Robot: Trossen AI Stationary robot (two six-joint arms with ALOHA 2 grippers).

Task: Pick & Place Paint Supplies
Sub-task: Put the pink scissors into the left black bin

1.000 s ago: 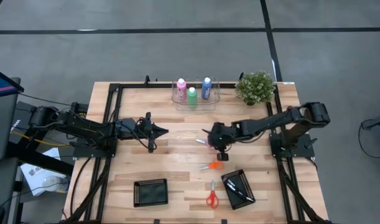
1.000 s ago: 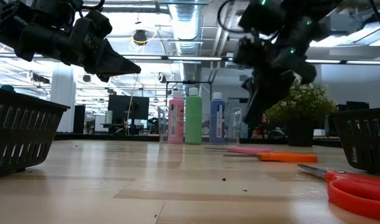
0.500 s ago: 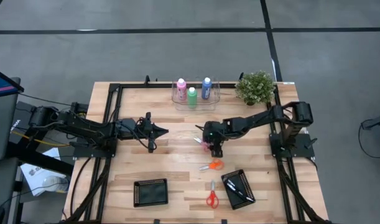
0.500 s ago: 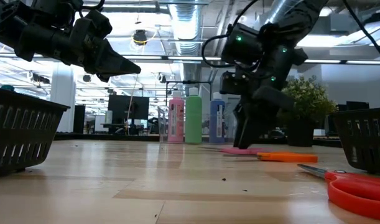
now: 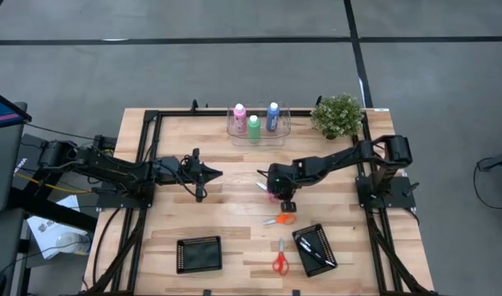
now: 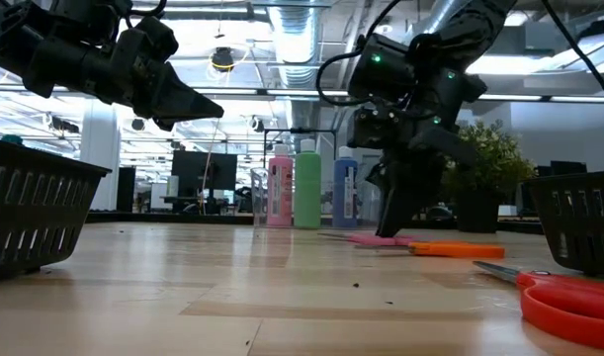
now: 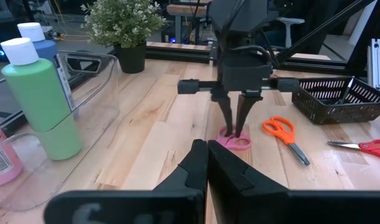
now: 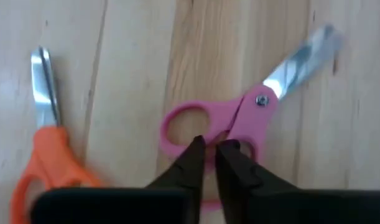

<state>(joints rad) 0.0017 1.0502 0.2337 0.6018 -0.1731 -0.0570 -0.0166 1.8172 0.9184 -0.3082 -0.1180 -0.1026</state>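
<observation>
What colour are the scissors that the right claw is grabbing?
The scissors have pink handles, seen best from the right wrist camera.

Pale striped wood planks on the desk (image 5: 234, 164). Pink bottle (image 5: 239, 114), green bottle (image 5: 254, 126) and blue bottle (image 5: 273, 116) at 12 o'clock, all white-capped. Pink scissors (image 8: 239, 124) dead centre, orange scissors (image 5: 278, 219) toward 5, red scissors (image 5: 279, 261) at 6. Black mesh baskets (image 5: 199, 254) down low. Leafy green plant (image 5: 338, 114) at 1.
</observation>
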